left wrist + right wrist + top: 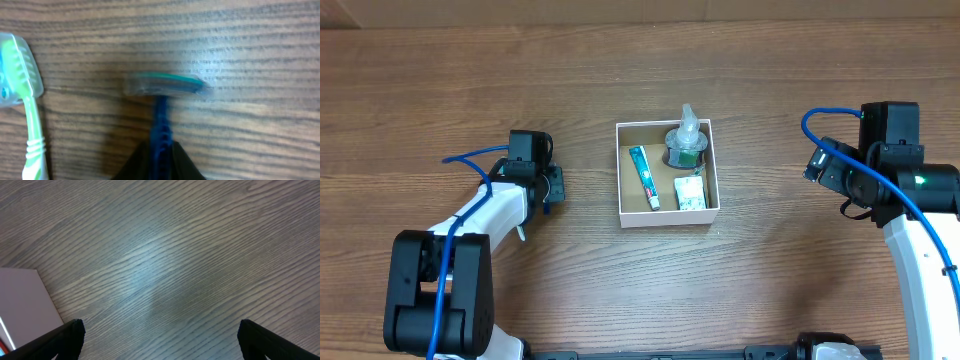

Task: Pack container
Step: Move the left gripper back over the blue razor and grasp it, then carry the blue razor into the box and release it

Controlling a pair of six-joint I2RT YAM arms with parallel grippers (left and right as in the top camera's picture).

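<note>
razor [161,107] handle pinched in left tool [161,152]; right tool [160,332] spread wide near container [665,218].

Shallow square cardboard container [666,217]: thin white walls, brown inside, lidless. Flat on table [620,290], near centre, slightly skewed. Holds toothpaste tube [644,177] in left part, clear bottle [687,140] at far right corner, green-white packet [690,193] at near right.

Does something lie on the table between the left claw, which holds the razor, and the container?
Nothing visible does. In the overhead view only bare wood lies between the left claw and the container. The claw is shut on the razor; a toothbrush lies beside the razor.
</note>
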